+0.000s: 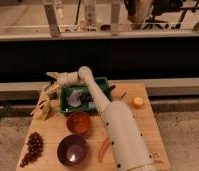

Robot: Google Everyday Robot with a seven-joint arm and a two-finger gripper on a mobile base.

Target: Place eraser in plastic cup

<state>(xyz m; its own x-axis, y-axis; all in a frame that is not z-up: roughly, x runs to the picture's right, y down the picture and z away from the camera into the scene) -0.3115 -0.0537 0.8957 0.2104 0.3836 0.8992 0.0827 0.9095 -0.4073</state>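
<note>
My white arm (pixel 113 120) reaches from the bottom right up to the table's back left. The gripper (pixel 51 82) is at the back-left corner of the wooden table, above a yellowish object (pixel 43 107) and just left of the green tray (pixel 105 85). A pale, clear-looking thing (pixel 75 98), possibly the plastic cup, lies in the tray. I cannot pick out the eraser; it may be hidden at the gripper.
An orange bowl (pixel 79 122) and a purple bowl (pixel 73 149) stand in front of the tray. Dark grapes (pixel 33 146) lie at the front left, a red chili (pixel 104 149) beside my arm, and an orange fruit (pixel 138 102) at the right. A railing runs behind the table.
</note>
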